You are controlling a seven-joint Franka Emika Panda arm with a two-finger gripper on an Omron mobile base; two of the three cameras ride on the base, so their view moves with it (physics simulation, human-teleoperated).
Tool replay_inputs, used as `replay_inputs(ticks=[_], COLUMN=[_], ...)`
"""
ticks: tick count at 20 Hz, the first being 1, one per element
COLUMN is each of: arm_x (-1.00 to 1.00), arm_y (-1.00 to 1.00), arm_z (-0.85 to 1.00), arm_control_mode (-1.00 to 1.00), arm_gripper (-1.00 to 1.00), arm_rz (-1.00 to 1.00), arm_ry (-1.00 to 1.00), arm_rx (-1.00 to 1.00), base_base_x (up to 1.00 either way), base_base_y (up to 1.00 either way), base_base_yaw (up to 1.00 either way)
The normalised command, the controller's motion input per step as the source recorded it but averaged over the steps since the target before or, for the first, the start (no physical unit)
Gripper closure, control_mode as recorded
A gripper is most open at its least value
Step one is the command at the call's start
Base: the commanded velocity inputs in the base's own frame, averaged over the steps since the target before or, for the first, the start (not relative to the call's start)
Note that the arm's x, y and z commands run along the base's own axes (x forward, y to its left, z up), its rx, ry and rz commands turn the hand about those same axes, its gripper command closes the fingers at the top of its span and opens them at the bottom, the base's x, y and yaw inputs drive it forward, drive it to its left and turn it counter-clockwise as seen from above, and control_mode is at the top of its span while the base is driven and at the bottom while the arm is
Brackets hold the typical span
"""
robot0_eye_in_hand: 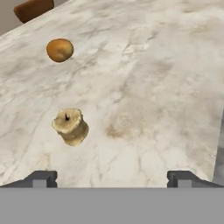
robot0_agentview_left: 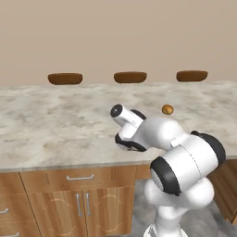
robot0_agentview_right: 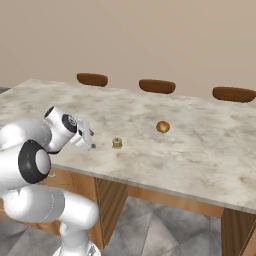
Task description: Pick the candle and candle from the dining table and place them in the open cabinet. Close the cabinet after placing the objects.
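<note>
A short, stubby golden-tan candle (robot0_agentview_right: 117,143) stands on the marbled dining table (robot0_agentview_right: 200,155), near its front edge. In the hand view this candle (robot0_eye_in_hand: 71,127) sits left of centre, a short way ahead of my gripper (robot0_eye_in_hand: 112,179) and closer to the left fingertip. My gripper (robot0_agentview_right: 89,140) hovers low over the table's front edge just left of the candle, open, with nothing between the fingers. The open cabinet is out of view.
A small round orange candle (robot0_agentview_right: 162,126) rests on the table beyond the stubby candle. Three brown stool seats (robot0_agentview_left: 130,77) line the far side. Wooden drawers and doors (robot0_agentview_left: 78,199) sit under the table's front edge.
</note>
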Motion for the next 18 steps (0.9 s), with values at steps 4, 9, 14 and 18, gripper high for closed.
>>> replay_inputs(ticks=[4, 9, 14, 18], arm_x=[0.35, 0.31, 0.28, 0.27], arm_y=[-0.10, -0.01, 0.01, 0.00], arm_z=[-0.19, -0.25, -0.28, -0.20], arm_control_mode=[-1.00, -1.00, -1.00, -1.00], arm_gripper=[-1.00, -1.00, -1.00, -1.00], arm_rz=[0.01, -0.06, -0.19, -0.25], arm_ry=[0.00, 0.00, -0.02, 0.00], arm_rx=[0.00, 0.00, 0.00, 0.00], base_base_x=[0.00, 0.00, 0.00, 0.00], base_base_y=[0.00, 0.00, 0.00, 0.00], base_base_yaw=[0.00, 0.00, 0.00, 0.00])
